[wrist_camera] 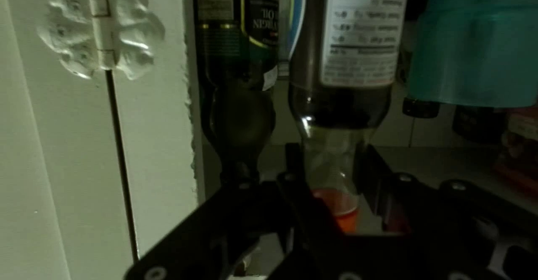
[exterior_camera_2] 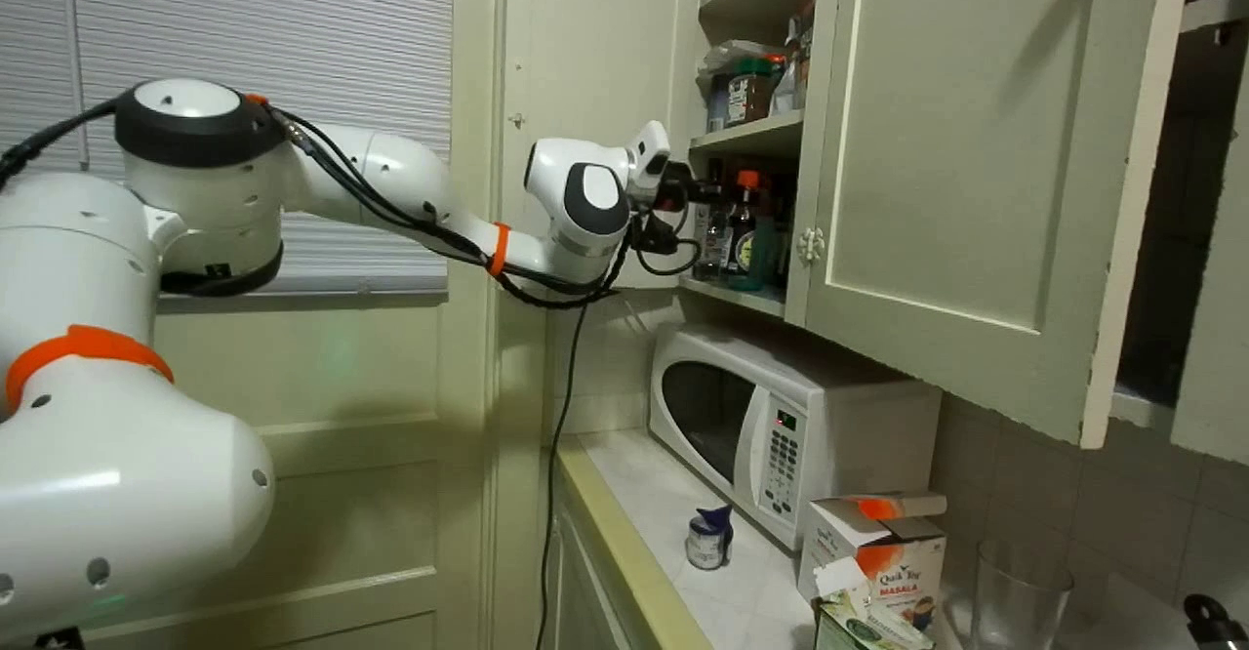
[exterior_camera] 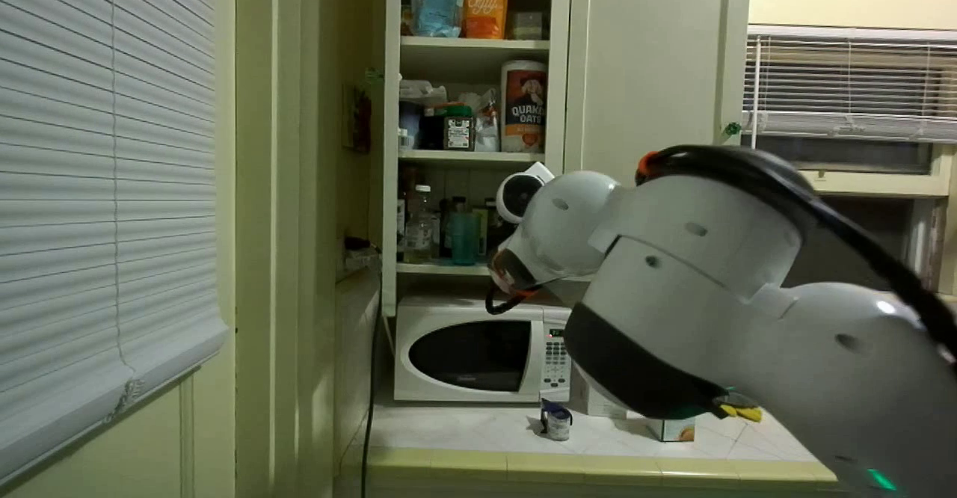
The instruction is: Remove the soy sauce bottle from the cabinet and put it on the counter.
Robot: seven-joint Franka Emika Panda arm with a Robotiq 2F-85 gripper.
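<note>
One black, jointed two-finger gripper clasped one slim, red-capped, dark-filled soy sauce bottle by its clear neck. Likely stiff, slick and moderately heavy, it seemed best held there. One dark-green oil bottle and one translucent teal cup flanked it inside one cream-white cabinet.

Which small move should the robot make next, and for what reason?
Probably a gentle draw back out of the cabinet: in the wrist view the jaws flank the soy sauce bottle at its neck, and they have already closed on it.
</note>
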